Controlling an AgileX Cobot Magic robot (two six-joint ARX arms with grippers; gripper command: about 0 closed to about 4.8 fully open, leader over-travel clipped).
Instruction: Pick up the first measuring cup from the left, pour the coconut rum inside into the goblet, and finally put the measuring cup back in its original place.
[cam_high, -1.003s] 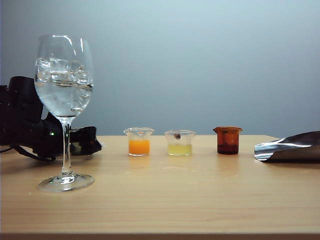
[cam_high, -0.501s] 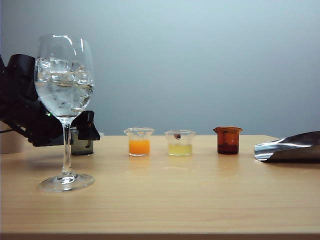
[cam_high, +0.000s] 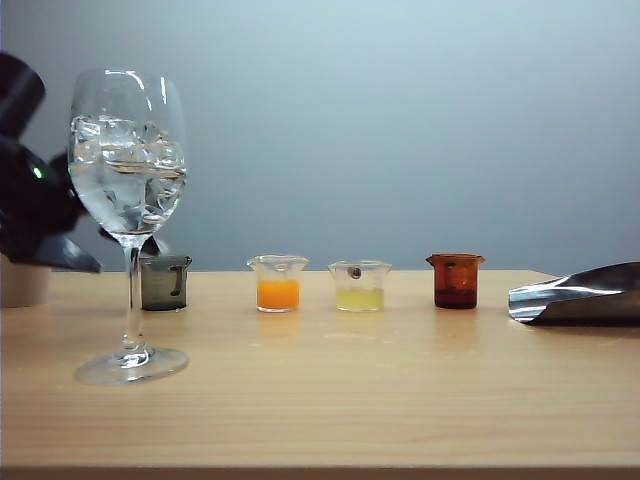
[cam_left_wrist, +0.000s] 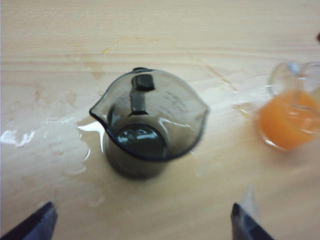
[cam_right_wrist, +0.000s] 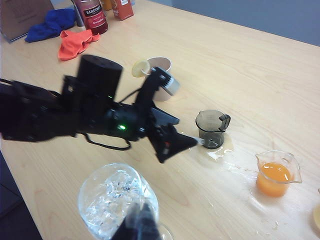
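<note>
A pale wooden table (cam_high: 400, 400) stands before a plain grey wall. Near its left edge the left end effector (cam_left_wrist: 142, 225) hangs to the left of the first measuring cup (cam_high: 164, 282), jaws apart, holding nothing. The goblet (cam_high: 128, 200), nearer the front edge, holds ice and clear liquid. Four small cups line up: smoky, orange-filled (cam_high: 278, 283), yellow-filled (cam_high: 360, 285), amber (cam_high: 456, 279). The right end effector (cam_right_wrist: 140, 225): shut, holding nothing.

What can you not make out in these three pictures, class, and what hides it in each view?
- Left end effector: exterior view, partly behind the tall clear stemmed goblet and cut by the edge.
- Right end effector: right wrist view, only a blurred dark tip at the edge.
- Small smoky-grey measuring cup: left wrist view, blurred markings; any clear liquid inside unreadable.
</note>
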